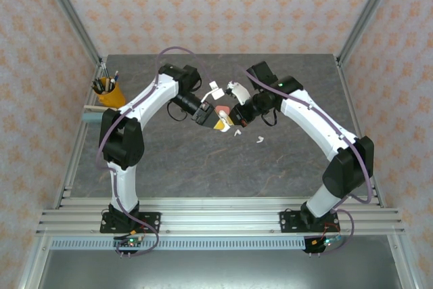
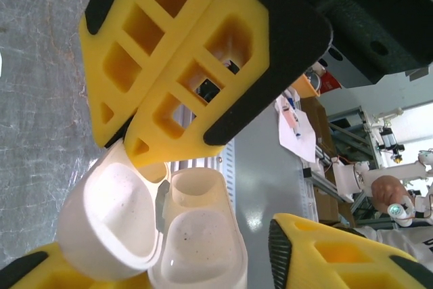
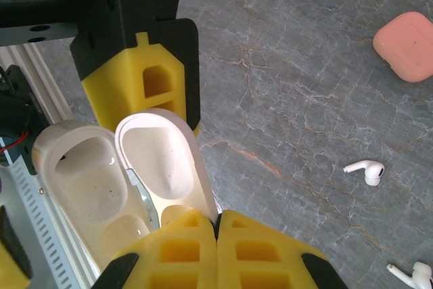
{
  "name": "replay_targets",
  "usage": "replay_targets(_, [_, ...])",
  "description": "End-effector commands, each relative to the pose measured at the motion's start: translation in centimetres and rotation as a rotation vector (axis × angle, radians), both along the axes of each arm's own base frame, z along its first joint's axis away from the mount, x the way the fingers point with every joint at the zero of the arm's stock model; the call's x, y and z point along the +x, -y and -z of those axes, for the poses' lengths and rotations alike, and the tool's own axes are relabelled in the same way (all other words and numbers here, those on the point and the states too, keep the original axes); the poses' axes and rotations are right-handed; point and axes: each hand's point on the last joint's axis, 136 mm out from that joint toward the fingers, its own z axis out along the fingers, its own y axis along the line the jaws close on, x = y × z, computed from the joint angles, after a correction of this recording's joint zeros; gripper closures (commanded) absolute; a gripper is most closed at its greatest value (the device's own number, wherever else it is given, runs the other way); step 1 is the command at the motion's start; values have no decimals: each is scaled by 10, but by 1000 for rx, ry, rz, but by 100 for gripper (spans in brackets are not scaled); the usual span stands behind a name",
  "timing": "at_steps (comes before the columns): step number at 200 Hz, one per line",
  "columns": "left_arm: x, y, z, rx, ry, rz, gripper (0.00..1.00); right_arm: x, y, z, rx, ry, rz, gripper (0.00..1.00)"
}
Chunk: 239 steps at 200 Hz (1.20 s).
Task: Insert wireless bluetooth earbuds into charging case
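White case (image 3: 162, 160): open, aloft, nothing inside.
My right gripper (image 3: 216, 225): pinched on its rim.
My left gripper (image 2: 162, 248): astride it; grip, I cannot tell.
White earbuds (image 3: 366, 170): two on the table (image 3: 304, 99), none seated.

Lighting: bright, even, from overhead. Shadows: soft, faint on grey marbled surface (image 1: 203, 167). Glare: small highlights on glossy white open charging case (image 2: 203, 248). Focus: wrist views sharp; left-wrist background mildly soft.
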Motion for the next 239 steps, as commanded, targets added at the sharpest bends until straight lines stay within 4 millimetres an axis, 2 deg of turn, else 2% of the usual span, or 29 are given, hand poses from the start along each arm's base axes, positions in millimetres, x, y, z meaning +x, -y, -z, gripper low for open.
replay_targets(1, [1, 5, -4, -27, -18, 10, 58, 2, -6, -13, 26, 31, -14, 100])
replay_targets(82, [4, 9, -3, -40, -25, 13, 65, 0, -7, -14, 33, 31, -21, 100])
replay_targets(118, [6, 11, -6, -51, -22, 14, 78, -1, -6, -14, 28, 30, -23, 100])
replay_targets(150, [6, 12, -8, -58, -18, 15, 100, 0, -6, -16, 25, 37, -16, 100])
replay_targets(166, [5, 12, -10, -60, -9, 16, 100, 7, -2, -19, 9, 60, 20, 100])
replay_targets(173, [5, 11, -11, -59, -3, 17, 100, 12, 1, -22, -1, 79, 53, 94])
replay_targets(184, [4, 10, -12, -60, 12, 16, 100, 20, 8, -30, -8, 116, 111, 73])
replay_targets(195, [3, 8, -14, -56, 28, 7, 100, 28, 18, -44, 11, 140, 175, 59])
replay_targets(211, [5, 7, -18, -45, 66, -29, 100, 37, 37, -68, 67, 158, 278, 50])
replay_targets(214, [8, 6, -13, -16, 72, -45, 100, 37, 40, -72, 80, 158, 295, 49])
replay_targets(219, [8, 4, -19, -6, 113, -70, 100, 38, 46, -79, 101, 160, 324, 48])
replay_targets(239, [24, -3, -23, 64, 253, -215, 100, 41, 73, -94, 136, 177, 460, 43])
